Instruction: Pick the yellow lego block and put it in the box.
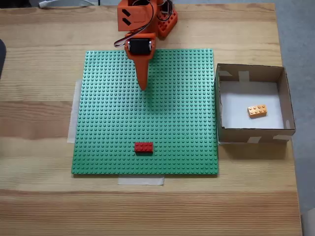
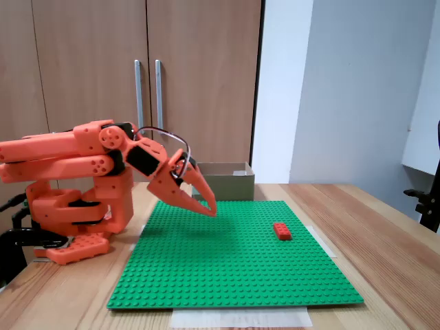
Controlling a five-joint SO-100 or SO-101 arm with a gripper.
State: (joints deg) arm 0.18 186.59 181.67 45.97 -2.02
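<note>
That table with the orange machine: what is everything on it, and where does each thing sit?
yellow lego block: one, yellow-orange, lying on the box's white bottom.
box: one, brown cardboard, right of the baseplate in the top-down fixed view.
red brick: one, red, on the baseplate's near part.
baseplate: one, green, studded, taped to the table.
table: one, pale wood.
cabinet doors: two, brown, behind.
arm: one, orange; its fingers closed, empty, above the baseplate.

Your orange arm sits folded low over its base, upper links stacked nearly horizontal in a fixed view. The wrist pitches downward and forward. The gripper (image 2: 210, 208) has its jaws closed to a single point, nothing between them. In a fixed view from above, the gripper (image 1: 143, 86) tapers away from the camera.
</note>
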